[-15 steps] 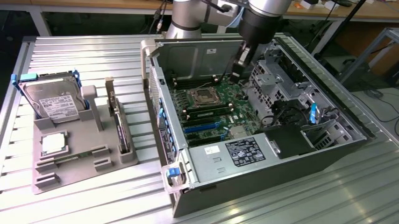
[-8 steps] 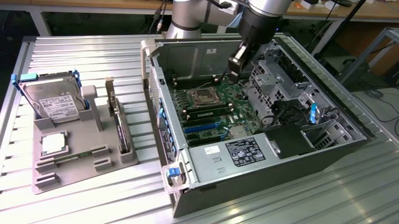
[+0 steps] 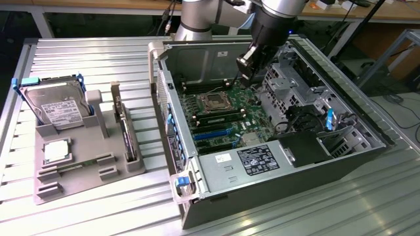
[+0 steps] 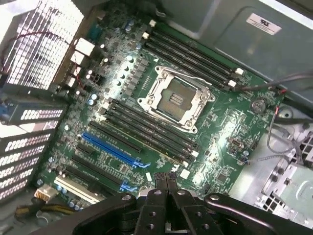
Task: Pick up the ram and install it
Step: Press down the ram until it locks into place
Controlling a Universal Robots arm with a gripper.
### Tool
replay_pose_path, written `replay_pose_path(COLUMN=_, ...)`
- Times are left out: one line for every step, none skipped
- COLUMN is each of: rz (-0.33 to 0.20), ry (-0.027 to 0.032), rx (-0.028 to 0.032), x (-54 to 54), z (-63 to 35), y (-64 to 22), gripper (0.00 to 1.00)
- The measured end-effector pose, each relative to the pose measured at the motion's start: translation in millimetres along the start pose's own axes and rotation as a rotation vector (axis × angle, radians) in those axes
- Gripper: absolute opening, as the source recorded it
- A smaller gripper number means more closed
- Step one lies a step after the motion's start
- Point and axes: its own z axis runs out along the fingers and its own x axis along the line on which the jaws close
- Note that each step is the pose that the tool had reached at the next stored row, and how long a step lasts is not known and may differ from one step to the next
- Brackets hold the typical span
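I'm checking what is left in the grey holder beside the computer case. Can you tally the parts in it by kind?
Hard drive: 1
Expansion card: 1
Processor chip: 1
Memory module: 1
Total: 4 parts in the grey holder

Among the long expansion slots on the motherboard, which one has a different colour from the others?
The blue slot, beside the bank of memory slots below the CPU socket. The neighbouring long slots are black, and one nearer the board's edge is white.
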Motion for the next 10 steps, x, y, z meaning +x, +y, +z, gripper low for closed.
replay_pose_path(rz=0.033, ry=-0.0004, rx=-0.0008, x=0.0, z=0.0, y=0.0, gripper=0.11)
replay_pose_path(rz=0.068, ry=-0.0009, rx=-0.0017, x=0.0, z=0.0, y=0.0, gripper=0.11)
replay_pose_path(rz=0.086, ry=-0.0012, rx=-0.0022, x=0.0, z=0.0, y=0.0, gripper=0.11)
replay_pose_path(rz=0.106, ry=-0.0015, rx=-0.0027, x=0.0, z=0.0, y=0.0, gripper=0.11)
replay_pose_path(rz=0.144, ry=-0.0020, rx=-0.0036, x=0.0, z=0.0, y=0.0, gripper=0.11)
replay_pose_path(rz=0.172, ry=-0.0024, rx=-0.0043, x=0.0, z=0.0, y=0.0, gripper=0.11)
replay_pose_path(rz=0.186, ry=-0.0026, rx=-0.0047, x=0.0, z=0.0, y=0.0, gripper=0.11)
replay_pose_path(rz=0.201, ry=-0.0028, rx=-0.0051, x=0.0, z=0.0, y=0.0, gripper=0.11)
replay_pose_path(rz=0.226, ry=-0.0032, rx=-0.0058, x=0.0, z=0.0, y=0.0, gripper=0.11)
replay_pose_path(rz=0.260, ry=-0.0037, rx=-0.0066, x=0.0, z=0.0, y=0.0, gripper=0.11)
